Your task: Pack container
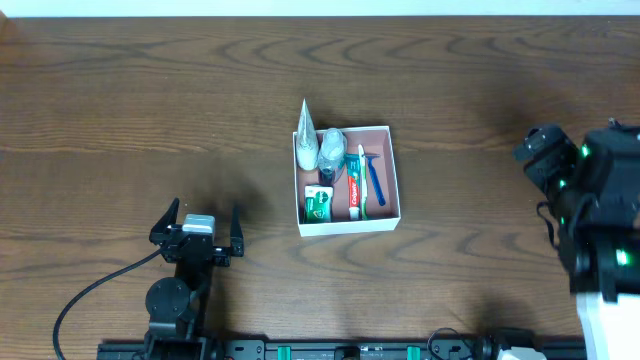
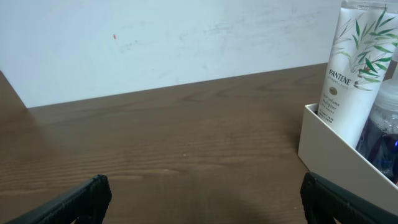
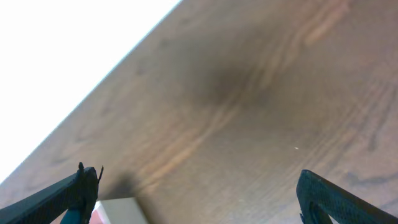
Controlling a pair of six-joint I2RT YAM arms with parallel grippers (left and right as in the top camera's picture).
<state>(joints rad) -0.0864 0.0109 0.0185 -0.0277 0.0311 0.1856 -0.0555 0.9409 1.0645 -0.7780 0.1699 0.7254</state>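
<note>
The container (image 1: 394, 172) is a shallow square cardboard box with white walls and a pinkish floor, at the table's middle. In it lie a white Pantene tube (image 1: 305, 135), a clear bottle with dark liquid (image 1: 330, 150), a green-and-white packet (image 1: 318, 203), a red toothpaste (image 1: 354, 185) and a blue razor (image 1: 375, 180). My left gripper (image 1: 205, 225) is open and empty, to the left of the box; its view shows the box wall (image 2: 336, 155) and the tube (image 2: 354, 62). My right gripper (image 1: 545, 150) is open and empty, far right; its view shows a box corner (image 3: 118, 210).
The dark wooden table (image 1: 150, 110) runs to a white wall at the back. A black cable (image 1: 90, 290) trails from the left gripper to the front edge.
</note>
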